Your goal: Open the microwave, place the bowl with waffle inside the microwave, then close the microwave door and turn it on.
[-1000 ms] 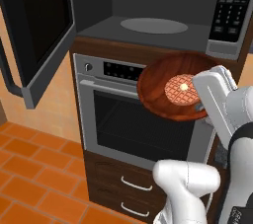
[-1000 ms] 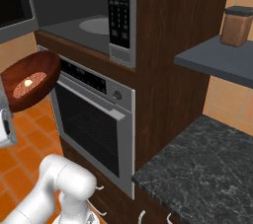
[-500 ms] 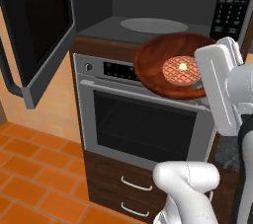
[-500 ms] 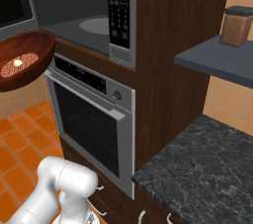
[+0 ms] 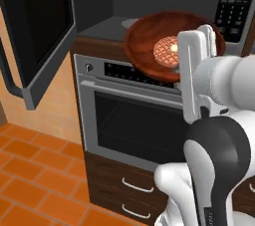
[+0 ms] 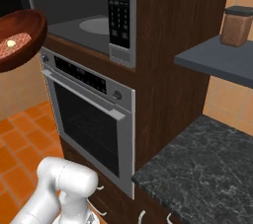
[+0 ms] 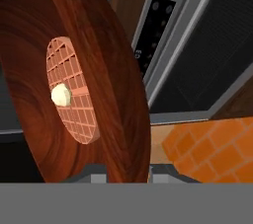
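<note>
Clamped on the near rim of the bowl (image 5: 149, 46) carrying the waffle (image 5: 166, 51), gripper (image 5: 199, 38) at centre-right, microwave (image 5: 124, 1) cavity open just behind, upper centre.

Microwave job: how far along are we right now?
Done: the microwave door stands swung open to the left. In hand: the gripper is shut on the bowl at its rim, with the waffle still in it, held in front of the microwave opening, above the oven. Left: set the bowl on the turntable, let go, close the door, then press the keypad.
</note>
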